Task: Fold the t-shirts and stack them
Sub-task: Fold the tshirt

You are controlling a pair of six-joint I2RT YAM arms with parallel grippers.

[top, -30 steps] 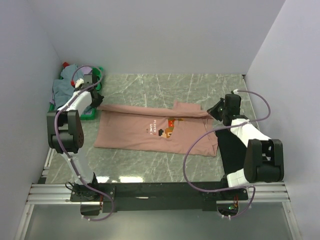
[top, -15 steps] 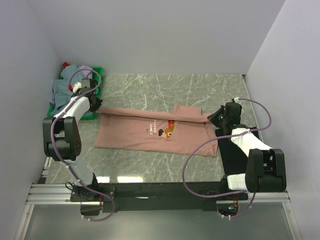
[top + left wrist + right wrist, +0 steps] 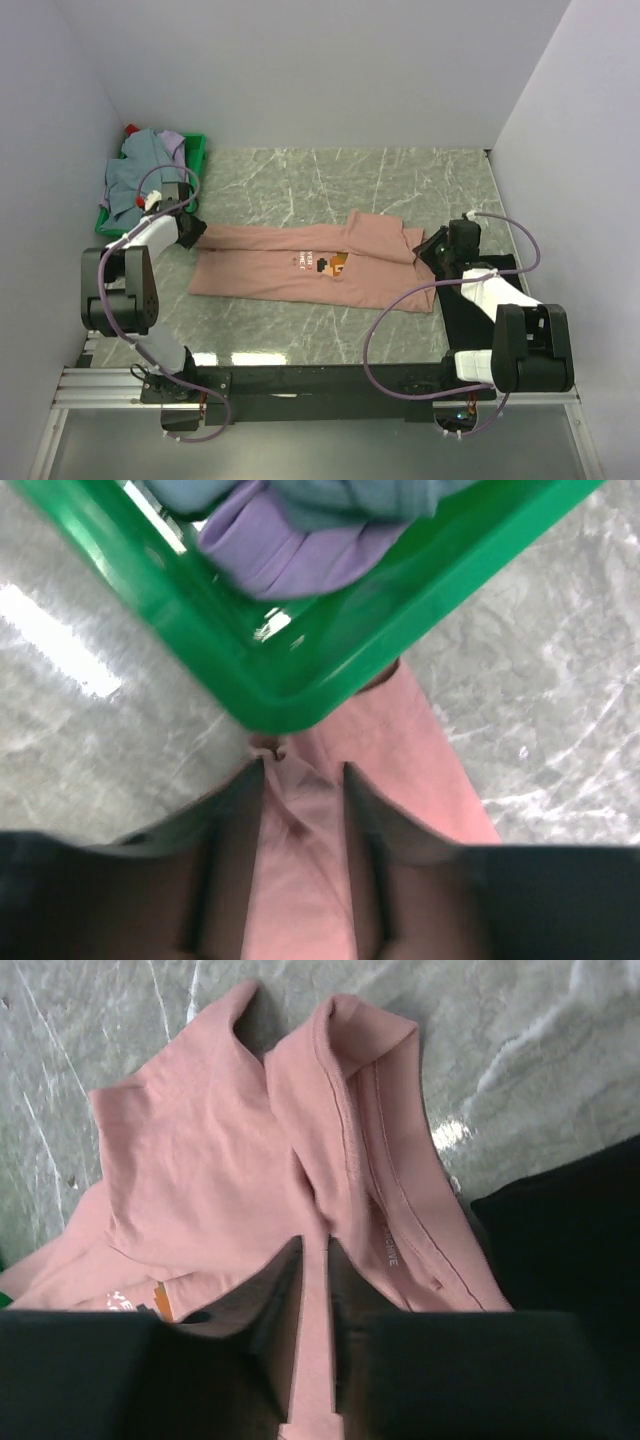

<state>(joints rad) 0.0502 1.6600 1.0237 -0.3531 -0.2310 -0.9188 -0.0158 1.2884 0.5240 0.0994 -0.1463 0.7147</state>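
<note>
Over the last second both arms have drawn the far long edge of the pink shirt (image 3: 300, 270) toward the near side and laid it over the body, so the chest print is now half covered and the shirt lies as a narrower band across the middle of the worktop (image 3: 330, 175). Both sets of jaws had been tight and have started to part, which I read as the lengthwise fold being set down (a crosswise fold is still to come). The overhead view gives the layout: the black shirt (image 3: 470, 320) lies under the right arm at the right edge, and a grey-blue shirt (image 3: 135, 175) is heaped in the green crate (image 3: 195, 145) at the far left. Only the wrist views show the grip. The left jaws stand apart with the pink corner lying loose between them, its tip touching the crate's corner, and a lavender shirt (image 3: 290, 555) shows inside. The right jaws are narrow around a strip of pink. I cannot tell whether they still pinch it.
</note>
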